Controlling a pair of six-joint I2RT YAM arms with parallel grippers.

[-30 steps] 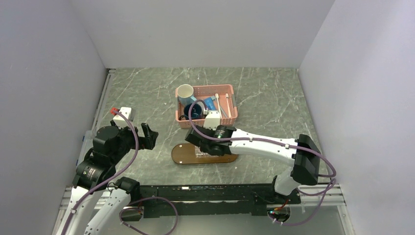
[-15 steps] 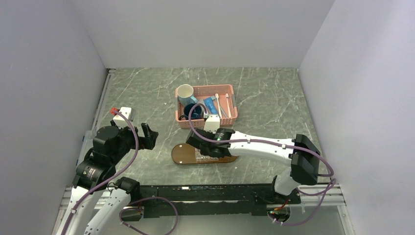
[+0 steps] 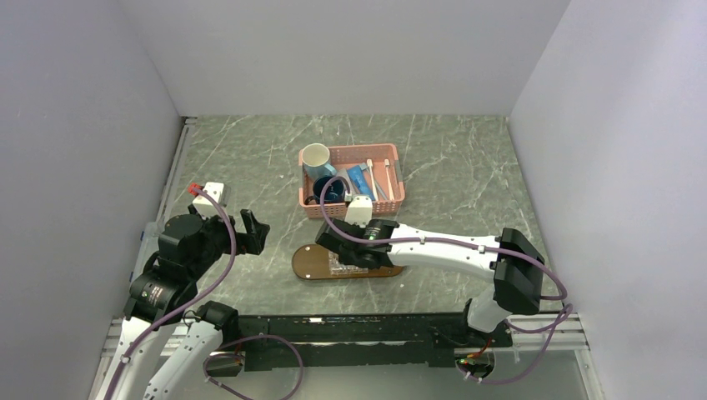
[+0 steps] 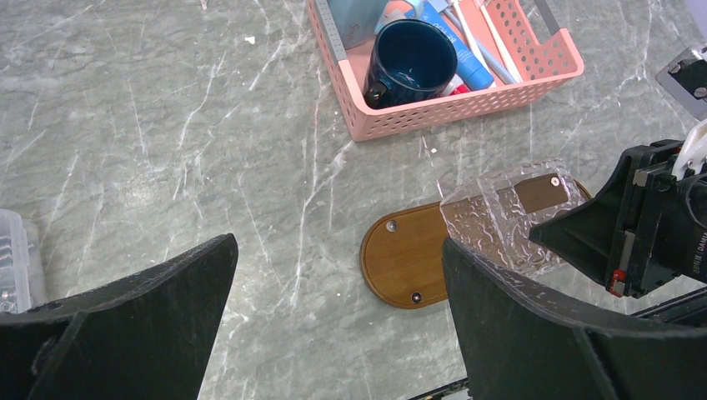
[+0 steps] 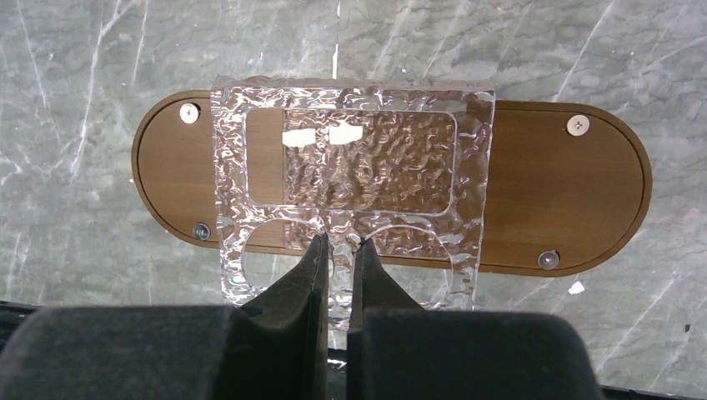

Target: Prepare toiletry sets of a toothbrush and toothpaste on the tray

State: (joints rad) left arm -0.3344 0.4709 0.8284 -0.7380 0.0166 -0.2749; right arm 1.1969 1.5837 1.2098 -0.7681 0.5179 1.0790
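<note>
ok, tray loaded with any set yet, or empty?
No sets on it. Over the tray is only the clear dish, gripped by the right pincer; toothbrushes and toothpaste lie in the pink basket.

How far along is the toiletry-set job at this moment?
Done: nothing yet; no set lies on the tray. In hand: the right fingers are shut on the near edge of a clear dish over the tray. Left: the toothbrushes and toothpaste tube lie in the pink basket, and the left fingers stand open, holding nothing.
</note>
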